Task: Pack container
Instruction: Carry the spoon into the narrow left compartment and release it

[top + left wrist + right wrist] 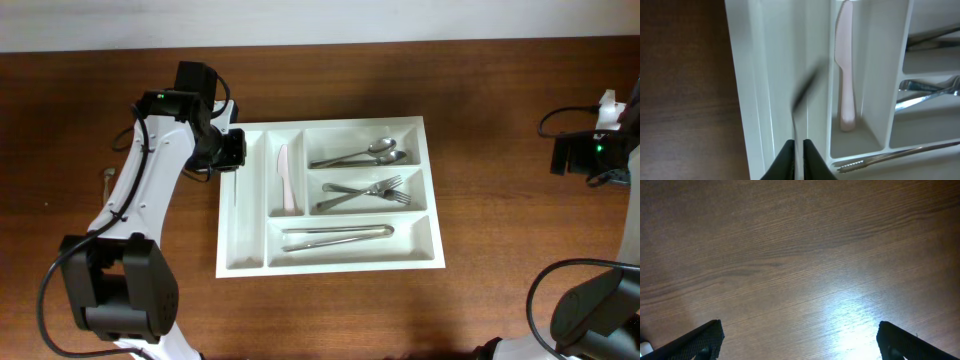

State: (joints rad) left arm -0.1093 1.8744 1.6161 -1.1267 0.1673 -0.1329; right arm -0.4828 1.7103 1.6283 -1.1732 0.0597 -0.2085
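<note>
From the overhead feed I have the tray (243, 235) lying flat near the middle of the table (56, 286), its two narrow slots on the side towards my left arm and the three wide ones beyond.

My left gripper (799, 150) hangs over the outermost narrow slot, at the tray's left edge and near its far corner. On the wrist feed the jaws stand almost together, with only a sliver of a gap, and a slim utensil (805, 90) sits between them. It reaches out from the fingertips along that outer slot, inside the tray's outer wall. It is too blurred for me to tell what kind of utensil it is, or whether its free end touches the tray floor.

In the next narrow slot, just beside the gripper's line, lies a pale knife (287, 180). The wide slots hold spoons (360, 155), forks (365, 190) and tongs (335, 235), all on the side of the tray away from this gripper.

My right gripper (800, 345) is well apart from the tray, out at the right edge of the table. Its fingers are spread wide over bare wood, with nothing between them.
</note>
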